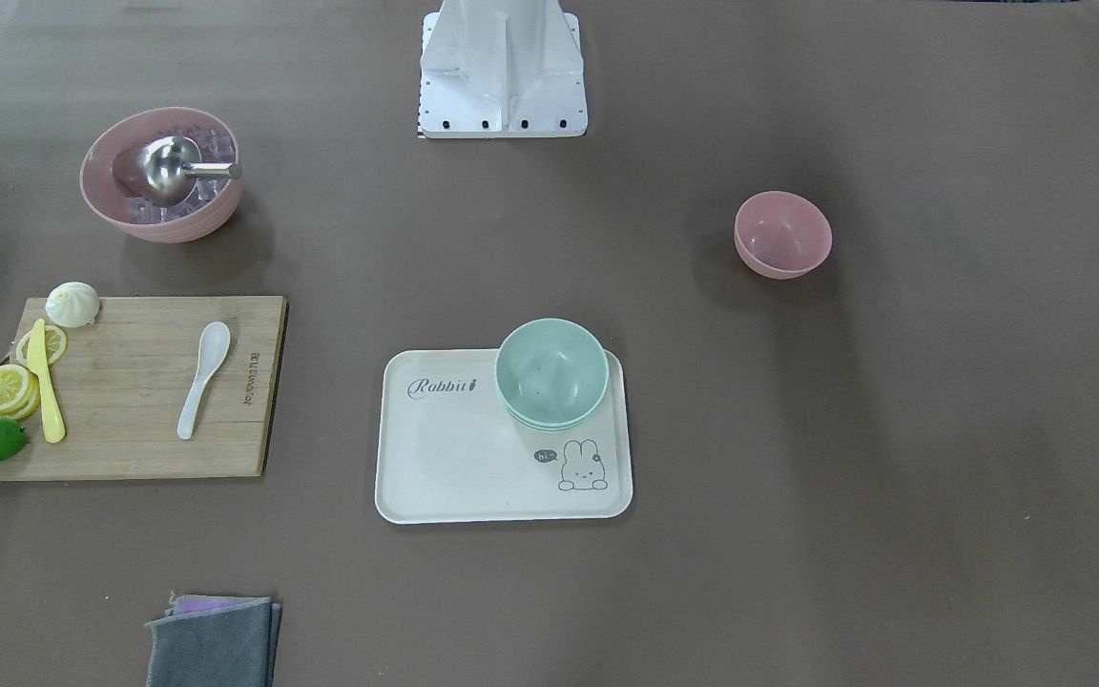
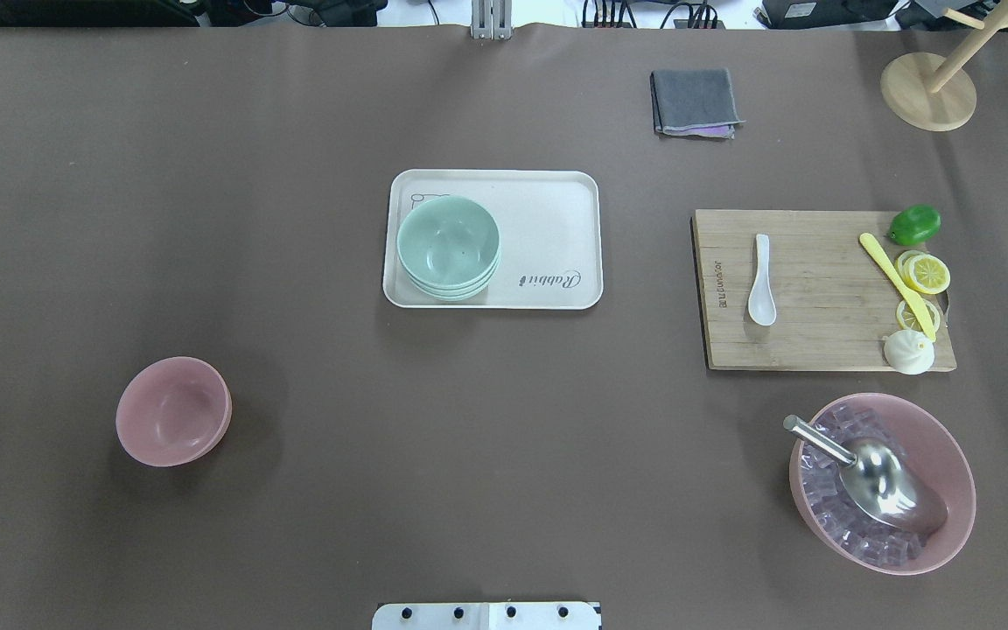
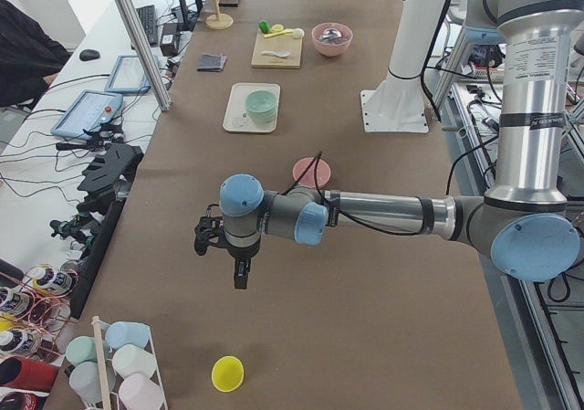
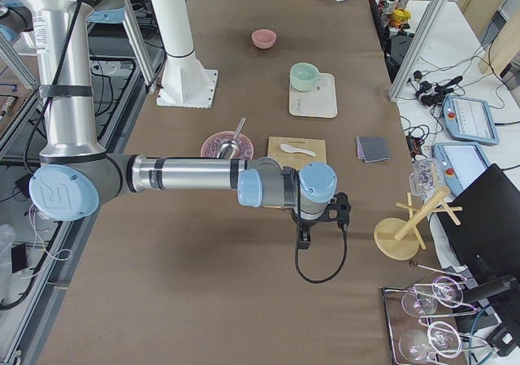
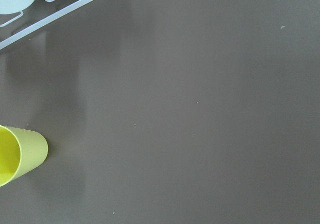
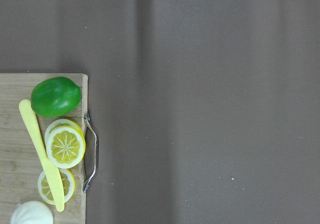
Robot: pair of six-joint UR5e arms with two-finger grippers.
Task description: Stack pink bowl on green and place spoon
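Observation:
A small pink bowl [image 2: 173,410] stands alone on the brown table on my left side. The green bowl [image 2: 448,246] sits on a cream tray [image 2: 548,210] at mid-table. A white spoon [image 2: 763,280] lies on a wooden cutting board [image 2: 819,341] on my right side. My left gripper [image 3: 239,278] shows only in the exterior left view, hovering beyond the pink bowl [image 3: 312,171]; I cannot tell whether it is open or shut. My right gripper [image 4: 302,239] shows only in the exterior right view, off the board's end; I cannot tell its state either.
A large pink bowl [image 2: 950,455] holds ice cubes and a metal scoop [image 2: 885,486]. The board also carries a lime [image 2: 913,225], lemon slices [image 2: 926,273] and a yellow knife [image 2: 896,282]. A grey cloth [image 2: 695,102] and a wooden stand [image 2: 928,92] sit at the far edge. A yellow cup [image 5: 15,154] lies below the left wrist.

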